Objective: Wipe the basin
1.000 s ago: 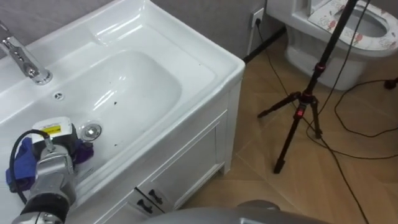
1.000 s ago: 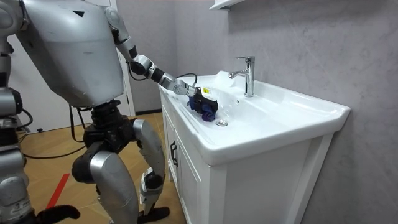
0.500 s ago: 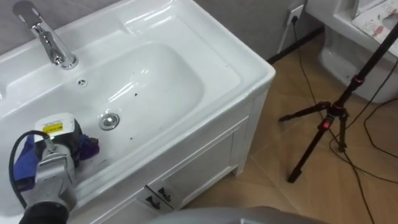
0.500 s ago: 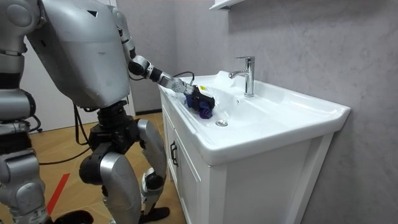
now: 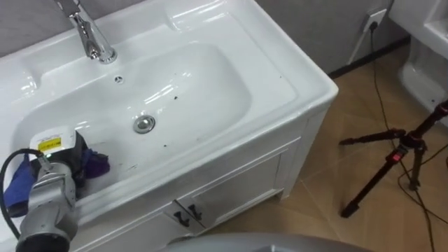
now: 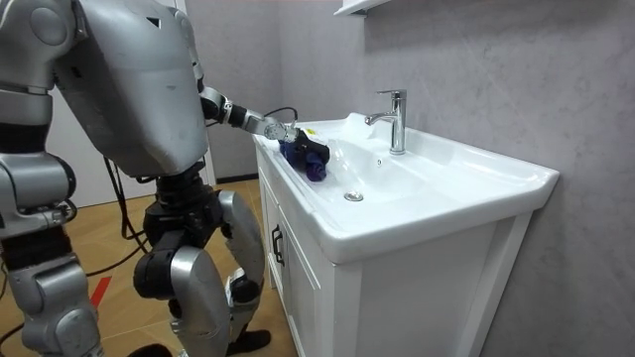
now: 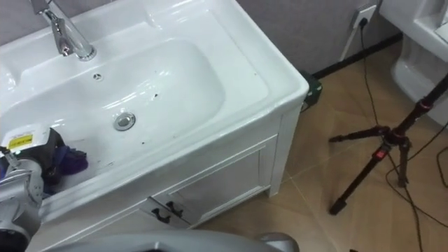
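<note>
The white basin (image 5: 280,66) is set in a cabinet in front of me, with a few dark specks (image 5: 175,98) on its bowl. A purple-blue cloth (image 5: 96,164) lies on the bowl's left slope, to the left of the drain (image 5: 144,124). My left hand (image 5: 72,162) is curled on the cloth and holds it against the bowl. In the room view the left hand (image 6: 295,147) and the cloth (image 6: 314,169) sit at the basin's end nearest the robot, which stands in front of the cabinet's doors.
A chrome faucet (image 5: 89,36) rises at the back of the basin. The cabinet doors below have dark handles (image 5: 187,214). On the wooden floor to the right stand a black tripod (image 5: 400,155), cables and a toilet (image 5: 428,42).
My left hand has drawn the cloth away from the drain toward the basin's left end. The head camera has turned left, so the whole basin sits further right in the picture.
</note>
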Available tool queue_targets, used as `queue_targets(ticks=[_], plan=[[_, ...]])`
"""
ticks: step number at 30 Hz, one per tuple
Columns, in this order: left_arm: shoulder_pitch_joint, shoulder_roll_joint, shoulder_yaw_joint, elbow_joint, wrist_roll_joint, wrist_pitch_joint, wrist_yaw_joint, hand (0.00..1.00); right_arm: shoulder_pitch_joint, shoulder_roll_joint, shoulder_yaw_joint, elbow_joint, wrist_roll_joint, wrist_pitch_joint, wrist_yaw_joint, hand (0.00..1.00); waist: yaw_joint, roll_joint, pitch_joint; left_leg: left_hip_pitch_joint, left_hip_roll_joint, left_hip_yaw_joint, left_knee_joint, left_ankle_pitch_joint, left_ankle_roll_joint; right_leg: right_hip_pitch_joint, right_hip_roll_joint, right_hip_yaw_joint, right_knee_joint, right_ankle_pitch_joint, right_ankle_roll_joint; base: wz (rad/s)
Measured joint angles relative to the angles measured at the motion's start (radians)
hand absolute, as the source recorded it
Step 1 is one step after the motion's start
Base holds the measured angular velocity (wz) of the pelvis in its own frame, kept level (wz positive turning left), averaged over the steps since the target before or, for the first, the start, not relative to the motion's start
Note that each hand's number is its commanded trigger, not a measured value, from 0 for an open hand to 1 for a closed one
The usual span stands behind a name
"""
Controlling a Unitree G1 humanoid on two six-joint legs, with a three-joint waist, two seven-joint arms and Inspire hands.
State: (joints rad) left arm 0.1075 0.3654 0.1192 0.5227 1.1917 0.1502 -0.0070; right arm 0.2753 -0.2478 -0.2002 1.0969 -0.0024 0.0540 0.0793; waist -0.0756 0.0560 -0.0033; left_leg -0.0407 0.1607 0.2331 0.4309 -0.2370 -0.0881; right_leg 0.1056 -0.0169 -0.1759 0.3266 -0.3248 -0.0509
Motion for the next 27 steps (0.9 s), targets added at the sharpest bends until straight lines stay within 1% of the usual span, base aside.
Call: queue_targets(ticks=[3, 4, 5, 6, 7, 9, 11, 13, 14, 16, 17, 18, 19, 21, 22, 24, 26, 27], plan=[[0.005, 0.001, 0.005, -0.016, 0.0, -0.001, -0.009, 1.0, -0.002, -0.002, -0.02, 0.004, 0.007, -0.001, 0.001, 0.0, 0.004, 0.001, 0.0002, -0.003, -0.005, -0.019, -0.001, 0.0, 0.0, 0.0, -0.001, -0.007, 0.001, -0.002, 0.0, 0.04], [0.005, 0.002, 0.007, -0.017, -0.001, -0.005, -0.01, 1.0, -0.003, -0.002, -0.02, 0.004, 0.01, -0.001, 0.002, 0.0, 0.009, 0.007, 0.003, -0.005, -0.005, -0.02, 0.001, 0.0, 0.0, 0.0, -0.001, -0.01, 0.0, -0.002, 0.0, 0.0], [0.005, 0.006, 0.008, -0.025, -0.001, -0.01, -0.012, 1.0, -0.001, -0.004, -0.02, 0.005, 0.015, -0.001, 0.003, 0.0, 0.015, 0.005, 0.0025, -0.013, -0.005, -0.029, 0.009, 0.0, 0.0, -0.002, -0.003, -0.023, 0.001, -0.003, -0.001, 0.08], [0.004, 0.01, 0.008, -0.035, -0.001, -0.015, -0.012, 1.0, 0.0, -0.005, -0.02, 0.009, 0.022, -0.003, 0.004, 0.0, 0.02, 0.01, 0.0025, -0.023, -0.005, -0.038, 0.016, 0.0, 0.0, -0.005, -0.002, -0.029, 0.002, -0.004, -0.002, 0.11], [0.004, 0.012, 0.008, -0.036, -0.001, -0.02, -0.012, 1.0, -0.001, -0.006, -0.02, 0.017, 0.027, -0.009, 0.003, 0.0, 0.024, 0.011, 0.0015, -0.024, -0.005, -0.042, 0.016, 0.0, 0.0, -0.006, -0.002, -0.03, 0.002, -0.004, -0.002, 0.1], [0.003, 0.014, 0.024, -0.043, -0.001, -0.037, -0.009, 1.0, 0.001, -0.01, -0.02, 0.032, 0.038, -0.014, 0.003, 0.0, 0.034, 0.016, 0.0033, -0.028, -0.006, -0.048, 0.016, 0.0, 0.0, -0.007, 0.0, -0.033, 0.001, -0.004, -0.002, 0.06], [0.003, 0.015, 0.037, -0.055, -0.002, -0.049, -0.001, 1.0, -0.002, -0.014, -0.019, 0.033, 0.039, -0.027, -0.001, 0.0, 0.046, 0.026, -0.0004, -0.033, -0.006, -0.05, 0.016, 0.0, 0.0, -0.009, 0.0, -0.036, 0.001, -0.004, -0.002, 0.07], [0.004, 0.02, 0.045, -0.07, -0.003, -0.055, 0.018, 1.0, 0.002, -0.019, -0.019, 0.046, 0.044, -0.039, -0.005, 0.0, 0.054, 0.03, 0.0021, -0.036, -0.009, -0.058, 0.015, 0.0, 0.0, -0.008, -0.002, -0.047, 0.0, -0.004, -0.002, 0.14], [0.004, 0.02, 0.056, -0.078, -0.003, -0.063, 0.038, 1.0, -0.001, -0.024, -0.019, 0.059, 0.044, -0.044, -0.008, 0.0, 0.057, 0.033, 0.0053, -0.036, -0.012, -0.067, 0.015, 0.0, 0.0, -0.006, -0.003, -0.05, 0.0, -0.005, -0.001, 0.13], [0.004, 0.021, 0.084, -0.092, -0.004, -0.08, 0.065, 1.0, -0.001, -0.031, -0.02, 0.062, 0.043, -0.049, -0.012, 0.0, 0.064, 0.036, 0.0056, -0.036, -0.017, -0.075, 0.014, 0.0, 0.0, -0.005, -0.005, -0.053, 0.002, -0.006, 0.001, 0.08], [0.004, 0.022, 0.113, -0.103, -0.011, -0.09, 0.086, 1.0, 0.0, -0.035, -0.02, 0.062, 0.043, -0.056, -0.012, 0.0, 0.07, 0.038, 0.0047, -0.036, -0.018, -0.076, 0.014, 0.0, 0.0, -0.005, -0.007, -0.054, 0.002, -0.006, 0.002, 0.06], [0.004, 0.029, 0.135, -0.123, -0.023, -0.095, 0.106, 1.0, 0.002, -0.034, -0.02, 0.062, 0.046, -0.063, -0.011, 0.0, 0.071, 0.035, 0.0074, -0.036, -0.02, -0.082, 0.013, 0.0, 0.0, -0.002, -0.009, -0.061, 0.002, -0.007, 0.002, 0.08], [0.004, 0.034, 0.145, -0.135, -0.023, -0.098, 0.118, 1.0, 0.005, -0.033, -0.019, 0.063, 0.051, -0.067, -0.011, 0.0, 0.072, 0.036, 0.0067, -0.036, -0.022, -0.086, 0.012, 0.0, 0.0, 0.0, -0.009, -0.064, 0.002, -0.007, 0.002, 0.16], [0.003, 0.045, 0.177, -0.182, -0.025, -0.119, 0.172, 1.0, 0.018, -0.036, -0.019, 0.061, 0.071, -0.083, -0.012, 0.0, 0.081, 0.031, 0.0088, -0.033, -0.037, -0.113, 0.007, 0.001, -0.001, 0.005, -0.015, -0.074, 0.003, -0.01, 0.008, 0.17], [0.003, 0.045, 0.187, -0.194, -0.025, -0.124, 0.184, 1.0, 0.021, -0.036, -0.019, 0.062, 0.071, -0.084, -0.012, 0.0, 0.083, 0.032, 0.0085, -0.034, -0.039, -0.115, 0.007, 0.001, -0.001, 0.006, -0.016, -0.074, 0.002, -0.011, 0.009, 0.12], [0.003, 0.047, 0.226, -0.238, -0.025, -0.138, 0.233, 1.0, 0.022, -0.033, -0.019, 0.064, 0.068, -0.085, -0.011, 0.0, 0.083, 0.03, 0.0086, -0.037, -0.05, -0.137, 0.004, 0.002, 0.001, 0.006, -0.021, -0.079, 0.003, -0.015, 0.014, 0.12], [0.0, 0.049, 0.237, -0.261, -0.025, -0.14, 0.274, 1.0, 0.021, -0.033, -0.019, 0.065, 0.067, -0.088, -0.011, 0.0, 0.081, 0.028, 0.0093, -0.037, -0.058, -0.142, 0.0, 0.004, 0.004, 0.01, -0.029, -0.092, 0.003, -0.016, 0.017, 0.18], [-0.004, 0.053, 0.238, -0.271, -0.028, -0.146, 0.292, 1.0, 0.022, -0.032, -0.019, 0.07, 0.068, -0.088, -0.011, 0.0, 0.076, 0.025, 0.0097, -0.036, -0.066, -0.152, 0.0, 0.005, 0.006, 0.016, -0.034, -0.103, 0.001, -0.018, 0.02, 0.23]])
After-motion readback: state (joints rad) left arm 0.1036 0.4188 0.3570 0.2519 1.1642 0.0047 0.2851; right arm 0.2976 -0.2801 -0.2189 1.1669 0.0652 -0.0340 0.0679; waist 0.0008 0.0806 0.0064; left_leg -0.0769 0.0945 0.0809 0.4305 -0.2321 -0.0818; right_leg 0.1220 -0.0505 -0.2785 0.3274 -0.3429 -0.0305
